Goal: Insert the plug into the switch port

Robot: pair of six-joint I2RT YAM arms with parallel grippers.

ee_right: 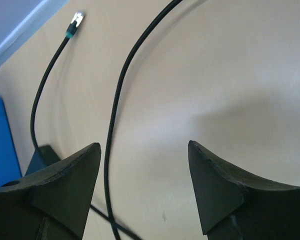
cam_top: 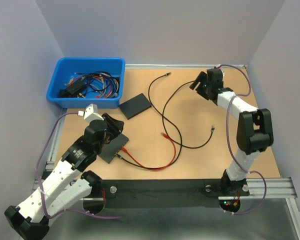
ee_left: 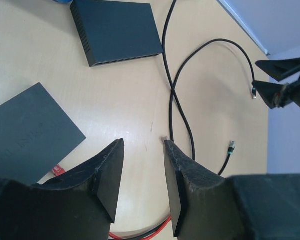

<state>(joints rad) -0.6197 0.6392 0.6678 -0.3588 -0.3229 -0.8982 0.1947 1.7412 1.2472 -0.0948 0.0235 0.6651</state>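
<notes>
Two dark switches lie on the table: one [cam_top: 135, 105] mid-table and one [cam_top: 112, 147] under my left arm; both show in the left wrist view, far [ee_left: 117, 30] and near [ee_left: 30, 132]. A red cable [cam_top: 160, 162] runs from the near switch's front edge to a loose plug [cam_top: 163, 134]. A black cable [cam_top: 162, 107] has loose plugs at the back [cam_top: 169, 74] and to the right [cam_top: 212, 129]. My left gripper [cam_top: 115, 127] is open and empty above the near switch's far corner. My right gripper [cam_top: 196, 82] is open and empty over the black cable [ee_right: 115, 115].
A blue bin [cam_top: 87, 82] full of tangled cables stands at the back left. Grey walls close in the table on three sides. A black strip [cam_top: 165, 187] with the arm bases runs along the near edge.
</notes>
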